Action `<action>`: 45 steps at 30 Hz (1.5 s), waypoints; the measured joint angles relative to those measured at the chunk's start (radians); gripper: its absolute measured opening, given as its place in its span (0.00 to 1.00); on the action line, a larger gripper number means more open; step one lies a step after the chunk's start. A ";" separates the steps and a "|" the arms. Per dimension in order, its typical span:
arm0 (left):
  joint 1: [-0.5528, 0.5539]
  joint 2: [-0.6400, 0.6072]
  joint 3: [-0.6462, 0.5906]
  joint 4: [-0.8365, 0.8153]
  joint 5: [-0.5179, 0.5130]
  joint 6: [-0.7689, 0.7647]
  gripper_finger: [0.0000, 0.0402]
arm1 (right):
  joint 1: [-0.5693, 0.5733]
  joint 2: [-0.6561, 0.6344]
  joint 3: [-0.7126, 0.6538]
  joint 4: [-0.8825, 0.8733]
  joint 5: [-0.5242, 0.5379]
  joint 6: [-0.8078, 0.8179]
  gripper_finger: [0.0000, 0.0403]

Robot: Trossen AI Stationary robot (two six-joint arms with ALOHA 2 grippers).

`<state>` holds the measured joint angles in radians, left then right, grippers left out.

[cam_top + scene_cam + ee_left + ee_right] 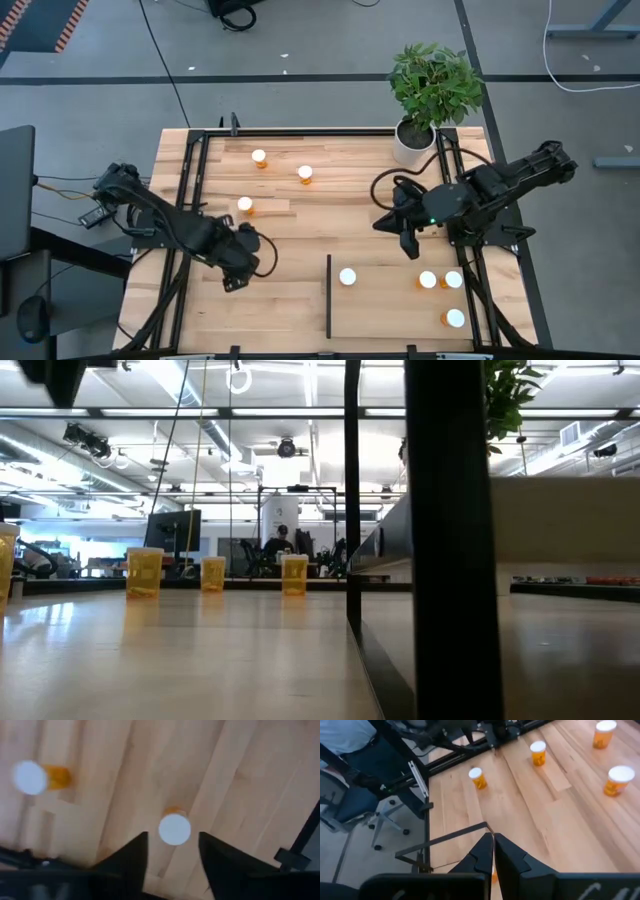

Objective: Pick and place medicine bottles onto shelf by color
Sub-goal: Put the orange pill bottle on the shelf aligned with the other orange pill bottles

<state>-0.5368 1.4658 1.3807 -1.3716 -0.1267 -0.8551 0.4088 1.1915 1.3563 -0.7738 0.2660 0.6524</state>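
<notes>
On the shelf (385, 305), right of its black strip (329, 296): four bottles (347, 277). Left out on the surface (300, 225): three orange bottles (245, 205); an eighth is not visible.

Left hand (172, 851), fingers apart, hovers over an orange bottle (174, 827) without gripping it; right hand (493, 851), fingers together and empty, waits above the surface by the shelf.

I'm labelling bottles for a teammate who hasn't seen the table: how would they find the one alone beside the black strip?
Start at the black strip. On the shelf just right of it stands one white-capped bottle, well apart from the three clustered by the right edge.
</notes>
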 joint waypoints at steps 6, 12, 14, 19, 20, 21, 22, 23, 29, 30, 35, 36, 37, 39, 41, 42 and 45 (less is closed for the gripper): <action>-0.025 0.000 -0.175 0.089 0.024 -0.062 0.68 | 0.000 -0.008 0.000 -0.004 -0.003 -0.035 0.08; -0.025 0.000 -0.290 0.233 0.107 -0.081 0.82 | 0.000 -0.008 0.000 -0.014 -0.005 -0.019 0.25; -0.017 0.000 -0.315 0.267 0.126 -0.097 0.85 | 0.000 -0.008 0.000 -0.024 0.001 -0.011 0.32; 0.022 0.000 -0.362 0.268 0.175 -0.154 0.90 | 0.000 -0.008 0.000 -0.048 0.007 0.008 0.46; 0.027 0.000 -0.366 0.269 0.176 -0.156 0.90 | 0.000 -0.008 0.000 -0.050 0.012 0.008 0.47; 0.032 0.000 -0.369 0.272 0.176 -0.157 0.91 | 0.000 -0.008 0.000 -0.050 0.014 0.008 0.49; 0.035 0.000 -0.373 0.279 0.176 -0.160 0.91 | -0.001 -0.008 0.000 -0.050 0.014 0.008 0.50; 0.037 0.000 -0.376 0.290 0.177 -0.162 0.91 | -0.001 -0.008 0.000 -0.050 0.014 0.009 0.50; 0.050 0.000 -0.420 0.379 0.214 -0.223 0.91 | -0.001 -0.008 0.000 -0.049 0.022 0.010 0.51; 0.049 0.000 -0.430 0.387 0.215 -0.235 0.91 | -0.001 -0.008 0.000 -0.050 0.022 0.010 0.51; 0.044 0.000 -0.460 0.393 0.212 -0.252 0.91 | -0.001 -0.008 0.000 -0.049 0.023 0.010 0.51; 0.043 0.000 -0.463 0.400 0.209 -0.252 0.91 | -0.001 -0.008 0.000 -0.049 0.023 0.010 0.51; 0.041 0.000 -0.468 0.419 0.209 -0.252 0.91 | -0.001 -0.008 0.000 -0.049 0.023 0.010 0.51; 0.040 0.001 -0.478 0.458 0.206 -0.252 0.90 | -0.001 -0.008 0.000 -0.049 0.023 0.010 0.51; 0.040 0.001 -0.486 0.485 0.204 -0.252 0.88 | -0.001 -0.008 0.000 -0.049 0.023 0.010 0.51; 0.040 0.001 -0.489 0.489 0.203 -0.253 0.87 | -0.001 -0.008 0.000 -0.049 0.023 0.010 0.51; 0.040 0.001 -0.489 0.489 0.191 -0.253 0.83 | -0.001 -0.008 0.000 -0.049 0.023 0.010 0.51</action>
<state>-0.4965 1.4666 0.8917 -0.8827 0.0648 -1.1085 0.4076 1.1839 1.3567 -0.8230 0.2886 0.6621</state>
